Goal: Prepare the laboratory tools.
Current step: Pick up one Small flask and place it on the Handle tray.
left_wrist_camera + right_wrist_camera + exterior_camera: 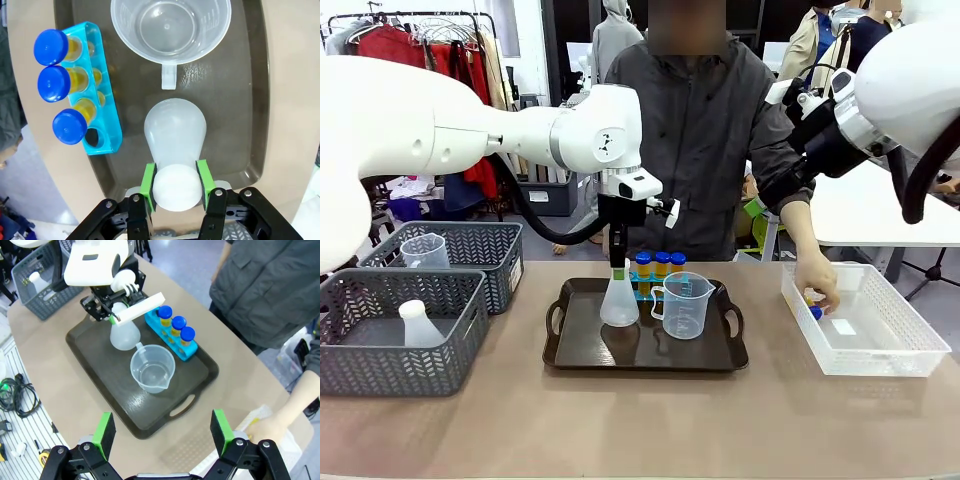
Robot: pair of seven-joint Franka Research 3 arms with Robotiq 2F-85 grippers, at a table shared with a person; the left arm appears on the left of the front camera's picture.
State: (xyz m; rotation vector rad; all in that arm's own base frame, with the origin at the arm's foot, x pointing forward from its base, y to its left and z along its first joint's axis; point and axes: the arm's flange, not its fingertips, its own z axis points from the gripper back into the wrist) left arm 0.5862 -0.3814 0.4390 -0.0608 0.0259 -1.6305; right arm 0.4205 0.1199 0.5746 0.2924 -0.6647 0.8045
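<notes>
Left gripper (176, 187): its green pads (148, 184) are closed against both sides of the neck of the conical flask (175, 131), which stands upright on the black tray (590, 352). The flask's wide base lies directly below and ahead of the gripper.

Just beyond the flask, along the gripper's line of sight, stands the clear measuring beaker (170, 27), its handle pointing back toward the flask; the two are close, and contact cannot be confirmed.

To the side of the flask, in the left wrist view's left half, stands the blue tube rack (102, 95) with three yellow-filled tubes with blue caps (52, 82); one rack hole nearest the gripper is unfilled.

Right gripper (162, 432): raised over the worktop (640, 420), jaws wide apart, holding nothing, with the tray well ahead of it.

Farther off, a person's hand (817, 285) reaches into a white basket (890, 345). Two grey mesh baskets (370, 345) sit at the opposite end.
</notes>
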